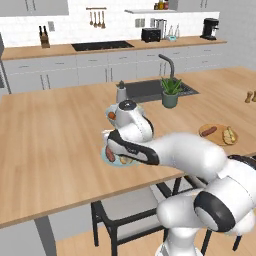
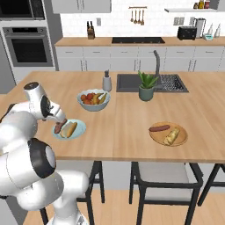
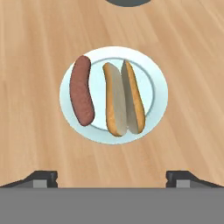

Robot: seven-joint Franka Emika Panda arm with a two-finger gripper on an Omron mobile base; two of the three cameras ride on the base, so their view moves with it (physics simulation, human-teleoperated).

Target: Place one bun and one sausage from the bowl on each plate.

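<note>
The pale light-blue plate (image 3: 155,87) lies right below my hand, with a reddish-brown sausage (image 3: 81,89) and a split golden bun (image 3: 123,98) side by side on it. My gripper (image 3: 112,178) hovers above the plate's near edge, open, with nothing between its fingertips. From the right base view the same plate (image 2: 79,128) sits at the counter's near left, beside my hand (image 2: 56,115). The tan plate (image 2: 154,136) to the right holds a sausage (image 2: 159,128) and a bun (image 2: 172,136). A dark rounded rim (image 3: 128,1) peeks in at the top of the hand view; I cannot tell whether it is the bowl.
A pale bowl of fruit (image 2: 93,99) stands just behind the light-blue plate. Farther back are a grey soap dispenser (image 2: 107,81), a potted plant (image 2: 147,87) and the sink (image 2: 151,82). Chairs (image 2: 165,176) stand under the counter's front edge.
</note>
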